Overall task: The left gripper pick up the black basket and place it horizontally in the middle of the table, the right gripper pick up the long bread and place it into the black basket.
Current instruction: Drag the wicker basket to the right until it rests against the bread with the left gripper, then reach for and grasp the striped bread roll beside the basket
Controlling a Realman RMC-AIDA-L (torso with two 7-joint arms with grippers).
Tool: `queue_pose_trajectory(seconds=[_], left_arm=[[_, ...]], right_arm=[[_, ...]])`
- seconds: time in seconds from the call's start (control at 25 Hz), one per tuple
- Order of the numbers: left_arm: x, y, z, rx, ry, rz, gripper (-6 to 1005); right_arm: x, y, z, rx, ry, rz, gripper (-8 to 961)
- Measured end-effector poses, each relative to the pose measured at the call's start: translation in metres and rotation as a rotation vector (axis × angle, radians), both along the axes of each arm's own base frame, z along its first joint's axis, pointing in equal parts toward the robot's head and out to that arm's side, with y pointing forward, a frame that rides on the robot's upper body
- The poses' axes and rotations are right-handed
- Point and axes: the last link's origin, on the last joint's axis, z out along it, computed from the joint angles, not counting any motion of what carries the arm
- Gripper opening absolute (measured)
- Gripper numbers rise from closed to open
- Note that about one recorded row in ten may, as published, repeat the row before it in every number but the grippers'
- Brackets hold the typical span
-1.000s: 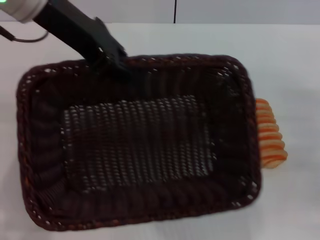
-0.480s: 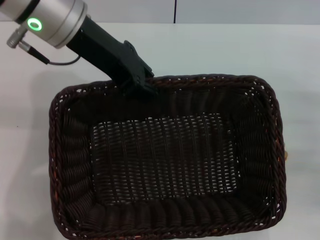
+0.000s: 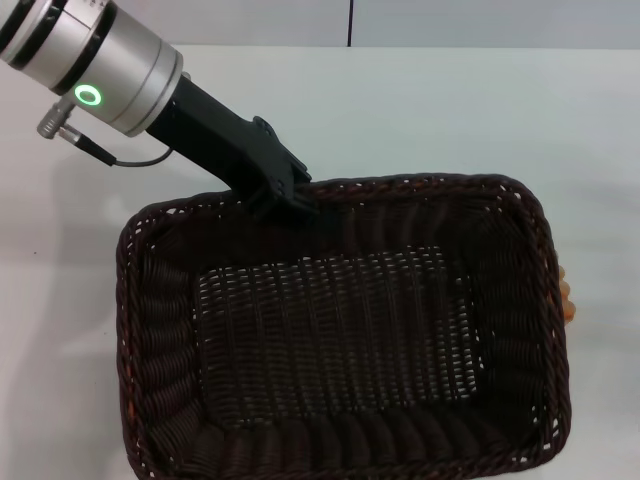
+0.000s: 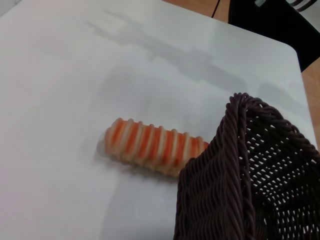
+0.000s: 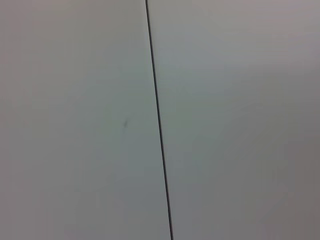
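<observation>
The black basket (image 3: 340, 330) fills most of the head view, held up close over the white table (image 3: 450, 110). My left gripper (image 3: 280, 200) is shut on the basket's far rim near its middle. The long bread (image 3: 567, 300) shows only as a small orange bit past the basket's right rim. In the left wrist view the bread (image 4: 152, 145) lies on the table, tan with orange stripes, one end behind the basket's corner (image 4: 235, 165). My right gripper is out of view; its wrist view shows only a plain wall.
The table's far edge (image 3: 400, 47) meets a grey wall with a dark vertical seam (image 3: 351, 22). In the left wrist view a rounded table corner (image 4: 292, 50) shows, with wooden floor beyond.
The basket has moved right and toward me with my left gripper on its rim. It now covers nearly all of the bread, which showed plainly at its right a second ago.
</observation>
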Motion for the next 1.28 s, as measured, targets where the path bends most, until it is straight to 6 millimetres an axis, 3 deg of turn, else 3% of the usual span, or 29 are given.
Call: queue_pose_trajectory(seconds=[0.72, 0.88, 1.28], left_arm=[[0.000, -0.003, -0.015, -0.078, -0.050, -0.015, 235], [0.001, -0.003, -0.015, -0.075, -0.056, -0.021, 326], [0.009, -0.002, -0.011, -0.062, -0.096, -0.056, 406]], right_arm=[[0.000, -0.005, 0.001, 0.005, 0.002, -0.002, 777], [0.000, -0.007, 0.001, 0.006, 0.001, 0.001, 776], [0.000, -0.010, -0.001, 0.006, 0.004, 0.004, 776]])
